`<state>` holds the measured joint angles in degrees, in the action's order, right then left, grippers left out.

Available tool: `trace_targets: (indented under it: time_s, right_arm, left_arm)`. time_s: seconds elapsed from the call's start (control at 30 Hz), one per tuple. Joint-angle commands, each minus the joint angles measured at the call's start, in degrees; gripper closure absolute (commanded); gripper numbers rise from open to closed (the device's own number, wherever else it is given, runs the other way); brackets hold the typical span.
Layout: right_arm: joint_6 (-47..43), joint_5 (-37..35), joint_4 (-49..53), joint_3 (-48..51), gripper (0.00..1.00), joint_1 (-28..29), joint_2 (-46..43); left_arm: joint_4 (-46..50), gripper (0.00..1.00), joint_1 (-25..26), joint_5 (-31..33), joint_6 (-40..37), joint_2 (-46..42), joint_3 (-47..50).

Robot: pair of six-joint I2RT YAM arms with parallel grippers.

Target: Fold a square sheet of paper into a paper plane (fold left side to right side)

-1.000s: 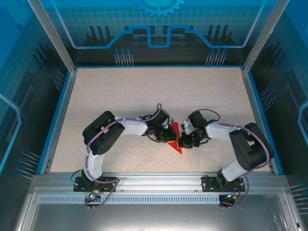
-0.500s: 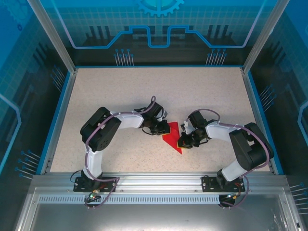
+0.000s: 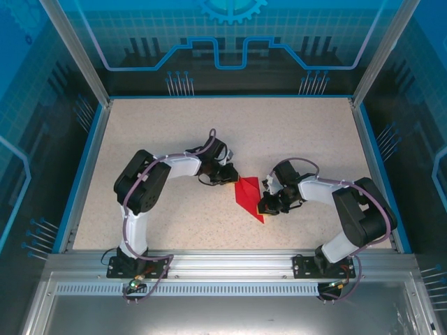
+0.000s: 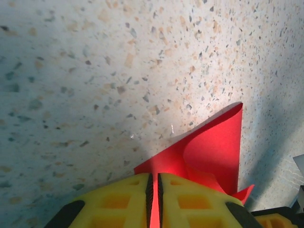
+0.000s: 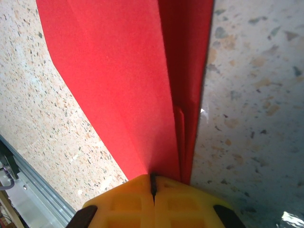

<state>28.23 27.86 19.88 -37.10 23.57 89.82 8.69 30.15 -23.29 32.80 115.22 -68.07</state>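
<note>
Both arms bend inward, wrists low over the tabletop. The folded red paper lies between the pincers: left pincer slides over its upper-left corner, right pincer pinches its lower-right edge.

paper end inside right hand

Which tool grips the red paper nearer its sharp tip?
The right tool, pinching the paper beside its near point; the left tool slides over the far corner.
</note>
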Motion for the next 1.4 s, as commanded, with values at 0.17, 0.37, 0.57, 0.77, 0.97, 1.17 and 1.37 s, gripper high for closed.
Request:
trace_targets:
  time_s: [0.17, 0.37, 0.57, 0.77, 0.97, 1.17, 1.37]
  right_arm:
    - [-1.0, -8.0, 4.1, 2.0, 1.0, 0.0, 3.9]
    - [-1.0, -7.8, 4.2, 1.8, 1.0, 0.0, 4.1]
    - [-1.2, -7.9, 4.4, 1.6, 1.0, 0.1, 4.2]
    - [-1.2, -7.8, 4.4, 1.5, 1.0, 0.2, 4.1]
    - [-1.3, -8.0, 4.6, 1.5, 1.0, 0.2, 4.1]
    - [-1.3, -7.9, 4.6, 1.5, 1.0, 0.2, 4.1]
    - [-1.2, -8.1, 4.6, 1.7, 1.0, 0.1, 4.0]
  left_arm:
    - [-5.8, 0.84, 4.5, 0.6, 1.7, -9.3, 8.3]
    - [-10.3, 0.84, 8.7, -1.3, 4.0, -6.6, 7.4]
    - [-10.0, 0.85, 9.1, -1.4, 3.0, -1.8, 3.7]
    - [-8.0, 0.85, 8.6, -1.2, 1.1, 0.7, 0.9]
    - [-7.3, 0.85, 7.0, -0.7, 0.8, 2.3, 0.2]
    - [-7.9, 0.85, 6.7, 0.1, -0.2, 2.6, 1.0]
    - [-9.1, 0.85, 6.0, 1.7, -1.5, 3.5, 2.3]
